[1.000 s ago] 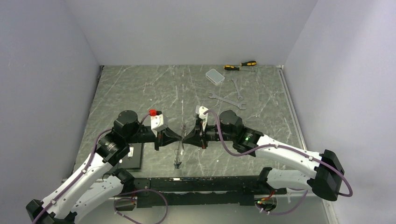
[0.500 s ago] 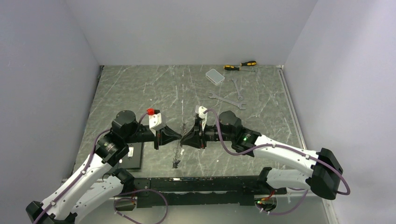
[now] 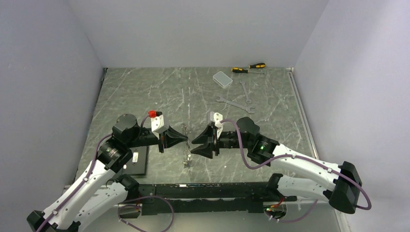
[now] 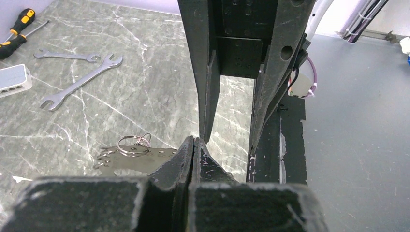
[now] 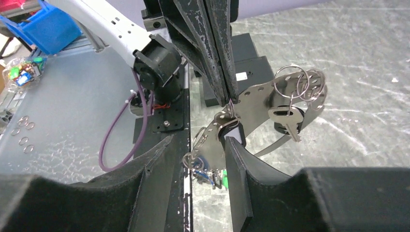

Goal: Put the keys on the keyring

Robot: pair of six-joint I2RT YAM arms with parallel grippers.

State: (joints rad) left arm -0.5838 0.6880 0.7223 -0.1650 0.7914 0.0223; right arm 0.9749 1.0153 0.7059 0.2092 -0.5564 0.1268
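Note:
My left gripper is shut, and its tips pinch the top of a hanging bundle. The bundle is a perforated silver band carrying the thin wire keyring. A silver key with a black piece behind it hangs from the ring, and blue and green tagged keys hang at the lower end. My right gripper is open, its fingers just short of the band's lower end without gripping it. In the top view it sits just right of the bundle. The ring also shows in the left wrist view.
Two silver wrenches lie at the back right, with a clear plastic box and yellow-black screwdrivers beyond them. A black flat device lies beside the left arm. The black base rail runs along the near edge.
My right gripper has opened, let go of the bundle and drawn back to the right. The bundle now hangs from my left gripper alone.

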